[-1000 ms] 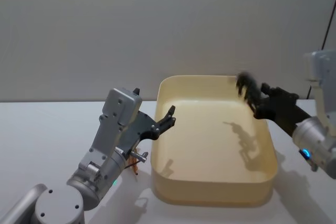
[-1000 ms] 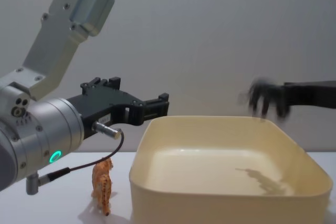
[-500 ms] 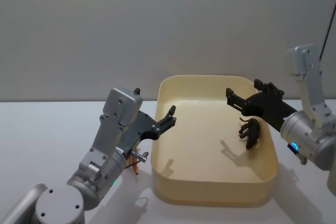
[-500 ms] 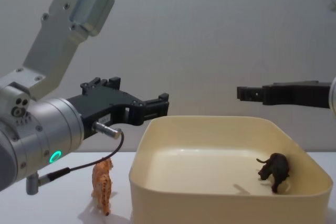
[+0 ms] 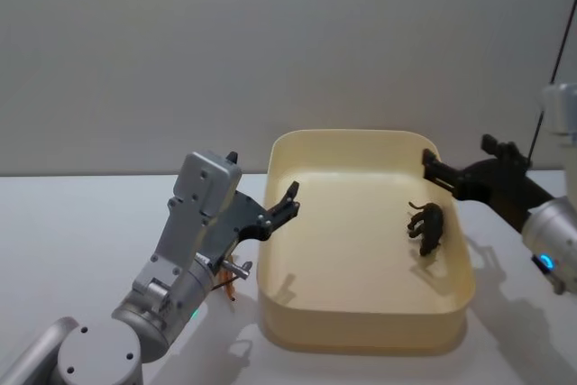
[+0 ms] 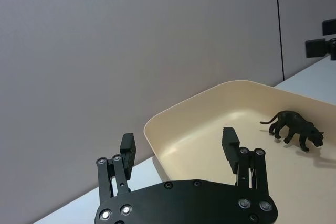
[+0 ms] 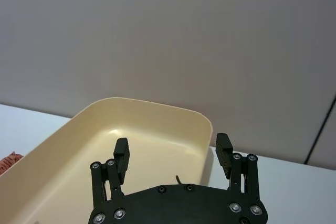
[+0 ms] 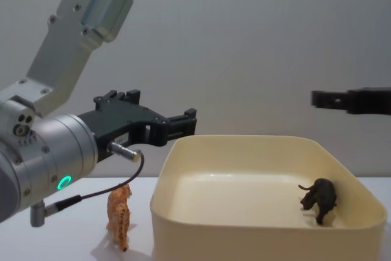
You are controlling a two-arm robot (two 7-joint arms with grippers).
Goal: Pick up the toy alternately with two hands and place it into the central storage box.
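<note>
The cream storage box (image 5: 361,136) stands in the middle of the white table. A dark toy animal (image 5: 425,226) stands upright inside it, near the right wall, also seen from the side (image 8: 320,197) and from the left wrist (image 6: 294,125). My right gripper (image 5: 433,169) hovers open and empty over the box's right rim, above and behind the dark toy. An orange striped toy tiger (image 8: 120,214) stands on the table just left of the box. My left gripper (image 5: 290,202) hangs open above the box's left rim, over the tiger, holding nothing.
The table (image 5: 72,223) is bare to the left of the tiger and in front of the box. A plain grey wall closes off the back. A thin cable (image 8: 98,194) loops under my left wrist near the tiger.
My right gripper let go of the dark toy over the box; the toy dropped to the box floor. The gripper then drew back to the right. The left arm stayed still.
</note>
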